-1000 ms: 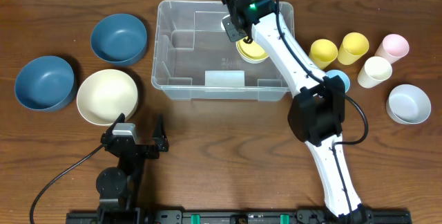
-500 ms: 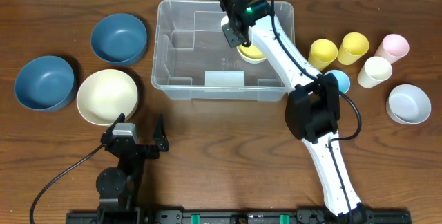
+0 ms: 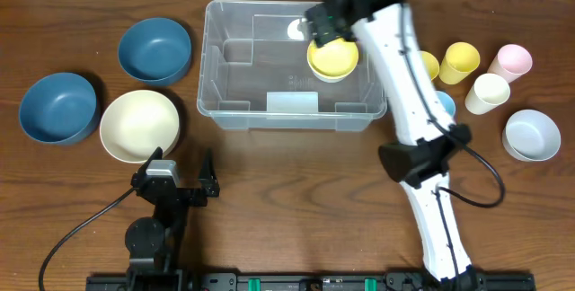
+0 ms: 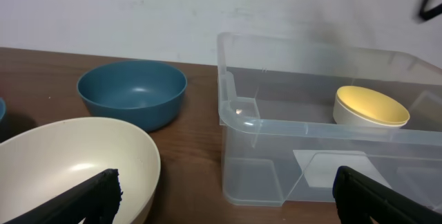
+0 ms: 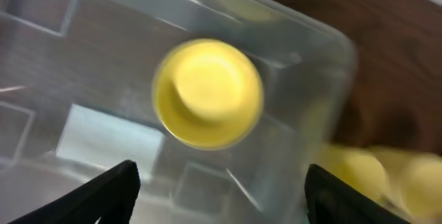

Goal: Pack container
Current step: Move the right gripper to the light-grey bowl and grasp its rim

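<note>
The clear plastic container (image 3: 216,102) stands at the back middle of the table. A yellow bowl (image 3: 332,59) rests inside it near the right wall, and shows from above in the right wrist view (image 5: 207,92). My right gripper (image 5: 228,196) hangs open well above that bowl, apart from it, with nothing between its fingers; from overhead it is high at the top edge (image 3: 337,8). My left gripper (image 3: 184,161) sits open near the front left, facing the container (image 4: 276,124) and the yellow bowl (image 4: 371,106), and holds nothing (image 4: 228,203).
Left of the container are two blue bowls (image 3: 154,48) (image 3: 58,107) and a cream bowl (image 3: 139,125). To its right stand yellow cups (image 3: 460,60), a pink cup (image 3: 512,59), a cream cup (image 3: 487,93) and a pale blue bowl (image 3: 532,135).
My right gripper has opened, let go of the yellow bowl inside the container and risen up and to the right. The left arm has not moved.
</note>
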Available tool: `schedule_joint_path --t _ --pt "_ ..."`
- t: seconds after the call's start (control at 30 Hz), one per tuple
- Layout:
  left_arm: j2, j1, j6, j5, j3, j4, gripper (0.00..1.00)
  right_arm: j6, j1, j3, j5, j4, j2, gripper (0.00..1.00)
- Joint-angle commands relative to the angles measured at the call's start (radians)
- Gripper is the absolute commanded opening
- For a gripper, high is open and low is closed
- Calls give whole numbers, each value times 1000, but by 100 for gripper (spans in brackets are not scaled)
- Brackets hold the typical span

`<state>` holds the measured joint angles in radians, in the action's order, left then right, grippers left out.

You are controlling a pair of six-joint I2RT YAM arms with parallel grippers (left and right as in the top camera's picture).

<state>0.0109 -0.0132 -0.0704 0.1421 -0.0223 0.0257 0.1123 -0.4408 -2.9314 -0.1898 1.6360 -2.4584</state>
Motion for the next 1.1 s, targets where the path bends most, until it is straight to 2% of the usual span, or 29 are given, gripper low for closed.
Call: schedule_joint_path --t 0.0,0.23,0.37,0.6,0.7,0.87,1.07 --pt "-6 6 13 7 18 34 98 115 92 -51 -18 63 60 78" --pt "-6 5 13 7 18 34 98 236 239 -9 92 63 212 73" --pt "-6 6 13 7 18 34 98 242 308 114 92 63 354 72" --pt "-6 6 13 7 18 34 98 286 492 576 13 63 657 73" --pt "-6 5 13 7 18 34 98 326 597 768 -14 62 734 73" --pt "-6 6 13 7 18 34 98 341 774 1034 -35 16 757 72" --pt "-6 5 13 7 18 34 98 288 901 1332 33 -193 756 72"
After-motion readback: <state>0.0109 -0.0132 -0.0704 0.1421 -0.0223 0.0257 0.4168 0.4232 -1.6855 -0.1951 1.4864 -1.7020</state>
